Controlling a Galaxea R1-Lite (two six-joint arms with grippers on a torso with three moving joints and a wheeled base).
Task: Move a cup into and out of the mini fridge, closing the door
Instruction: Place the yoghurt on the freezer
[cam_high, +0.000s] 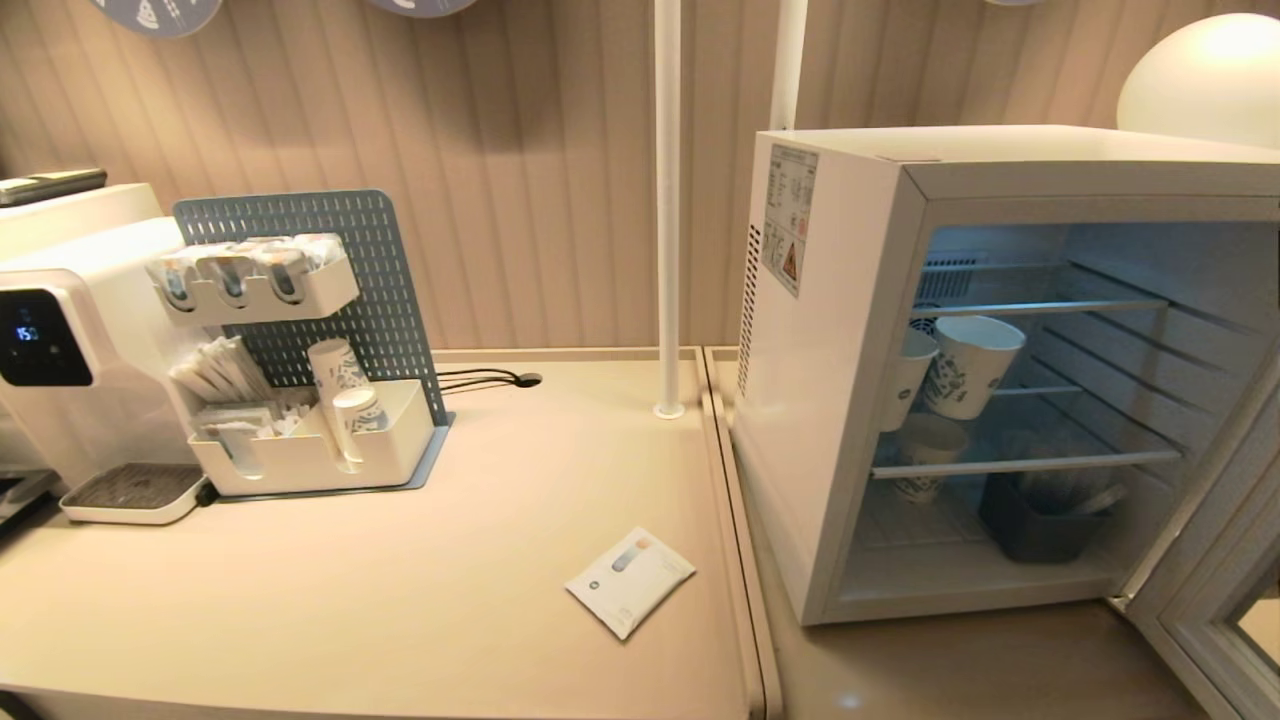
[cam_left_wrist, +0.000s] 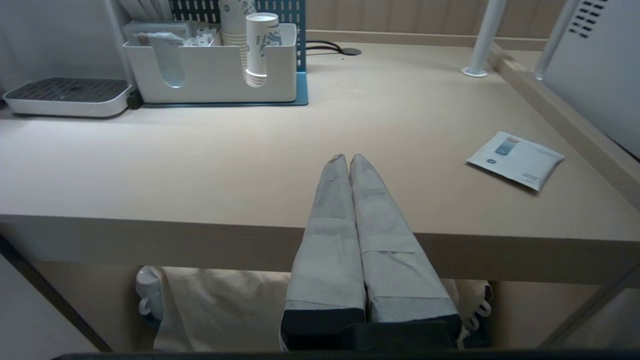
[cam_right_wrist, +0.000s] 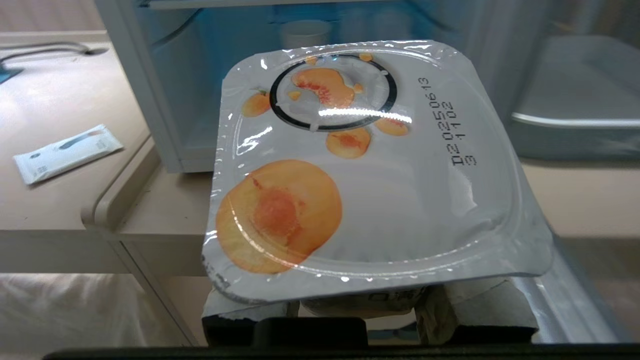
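The cup (cam_right_wrist: 370, 170), white with a sealed lid printed with orange fruit and a dark date code, fills the right wrist view. My right gripper (cam_right_wrist: 350, 305) is shut on its body just under the flared rim, one wrapped finger (cam_right_wrist: 480, 305) showing on each side. It hangs before the mini fridge (cam_high: 830, 350), a white box with glass shelves. The door (cam_high: 1215, 590) stands swung wide open at the right. My left gripper (cam_left_wrist: 348, 159) is shut and empty, level with the front edge of the beige table (cam_left_wrist: 200, 165). Neither arm shows in the head view.
Blue-patterned paper cups (cam_high: 970, 365) and a dark bin (cam_high: 1040, 520) sit on the fridge shelves. A white sachet (cam_high: 630, 580) lies on the table near the fridge. A white organiser (cam_high: 310, 440) and a water dispenser (cam_high: 60, 350) stand at the left, a white pole (cam_high: 667, 200) between them and the fridge.
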